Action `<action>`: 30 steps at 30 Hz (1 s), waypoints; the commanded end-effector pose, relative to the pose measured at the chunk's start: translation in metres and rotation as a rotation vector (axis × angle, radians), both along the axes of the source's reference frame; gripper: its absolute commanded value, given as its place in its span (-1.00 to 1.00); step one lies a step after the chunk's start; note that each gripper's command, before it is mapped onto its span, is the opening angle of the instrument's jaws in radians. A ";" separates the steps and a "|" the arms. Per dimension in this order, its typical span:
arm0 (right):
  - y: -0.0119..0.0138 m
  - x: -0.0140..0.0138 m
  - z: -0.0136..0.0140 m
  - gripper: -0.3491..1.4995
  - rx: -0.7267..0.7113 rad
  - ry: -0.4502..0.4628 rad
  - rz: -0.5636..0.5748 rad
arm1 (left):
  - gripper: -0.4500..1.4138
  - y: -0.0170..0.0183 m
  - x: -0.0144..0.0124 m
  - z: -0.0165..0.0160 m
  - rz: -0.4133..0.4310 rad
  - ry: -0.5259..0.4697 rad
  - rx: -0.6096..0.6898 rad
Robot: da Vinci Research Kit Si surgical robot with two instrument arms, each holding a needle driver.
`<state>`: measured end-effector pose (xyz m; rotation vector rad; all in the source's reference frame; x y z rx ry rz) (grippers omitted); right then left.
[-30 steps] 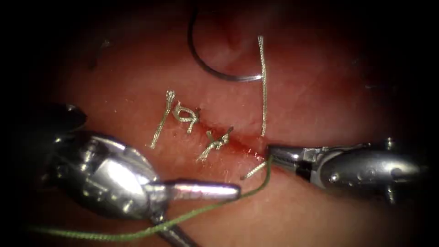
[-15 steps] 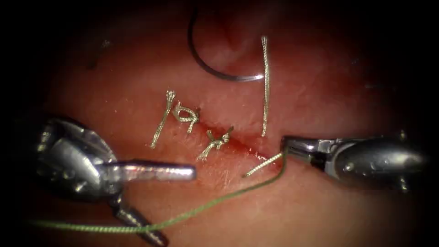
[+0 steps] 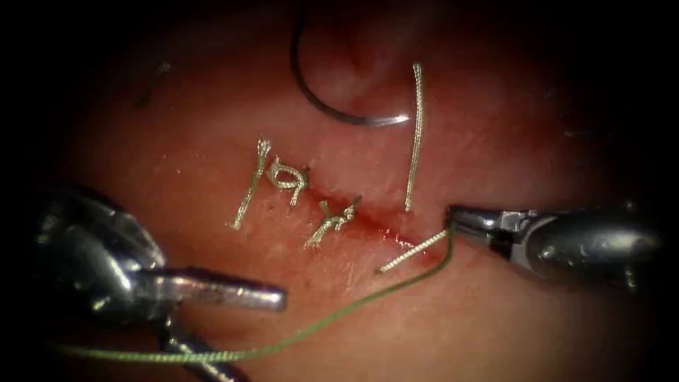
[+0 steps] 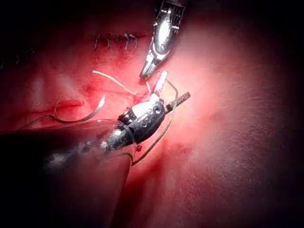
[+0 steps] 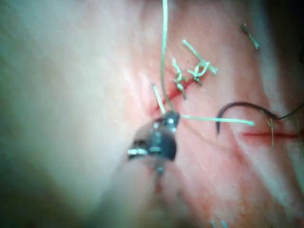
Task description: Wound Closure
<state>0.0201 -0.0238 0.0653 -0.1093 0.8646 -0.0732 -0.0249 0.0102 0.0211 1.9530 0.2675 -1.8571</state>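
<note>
My right tool (image 3: 456,216) is at the right end of the cut (image 3: 368,225), jaws shut on the green thread (image 3: 339,311) close to where it leaves the tissue (image 3: 495,141). From there the thread runs down and left past my left tool (image 3: 254,338), whose jaws stand open and grip nothing. The curved needle (image 3: 329,112) lies free on the tissue beyond the cut, held by neither tool and not driven in. In the left wrist view the left tool (image 4: 173,88) is open with the thread (image 4: 164,128) looping by it. In the right wrist view the right tool (image 5: 170,118) grips the thread (image 5: 164,47).
Two tied knots (image 3: 284,177) (image 3: 332,221) with pale cut ends sit along the left part of the cut. One pale strand (image 3: 415,134) stands up from the cut's right end, a short one (image 3: 410,252) lies below it. Red fluid lines the cut.
The left tool has drawn back to the left, away from the cut, jaws still open. The right tool has shifted right with the thread, stretching it out longer.
</note>
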 end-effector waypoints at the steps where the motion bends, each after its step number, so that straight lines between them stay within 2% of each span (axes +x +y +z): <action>1: 0.0000 0.0007 0.0005 -1.00 0.000 0.002 -0.001 | 0.12 -0.0001 -0.0005 0.0005 0.004 -0.004 -0.002; 14: -0.0002 0.0008 0.0007 -1.00 0.002 0.003 0.003 | 0.14 -0.0002 0.0006 0.0003 0.026 -0.022 0.000; 15: -0.0003 0.0008 0.0007 -1.00 0.002 0.003 0.003 | 0.03 -0.0001 0.0007 0.0003 0.027 -0.023 0.000; 16: -0.0003 0.0009 0.0006 -1.00 0.002 0.003 0.002 | -0.28 0.0000 0.0009 0.0004 0.030 -0.025 0.000; 17: -0.0003 0.0009 0.0006 -1.00 0.002 0.003 0.002 | -0.28 0.0000 0.0009 0.0004 0.030 -0.025 0.000; 19: -0.0004 0.0009 0.0006 -1.00 0.002 0.003 0.002 | -0.55 0.0000 0.0012 0.0004 0.026 -0.022 -0.002; 20: -0.0004 0.0009 0.0006 -1.00 0.005 0.001 0.008 | -1.00 0.0000 0.0018 0.0005 0.009 -0.008 -0.009; 30: -0.0006 0.0010 0.0005 -1.00 0.005 0.006 0.007 | -1.00 0.0002 0.0035 0.0011 0.000 -0.053 -0.045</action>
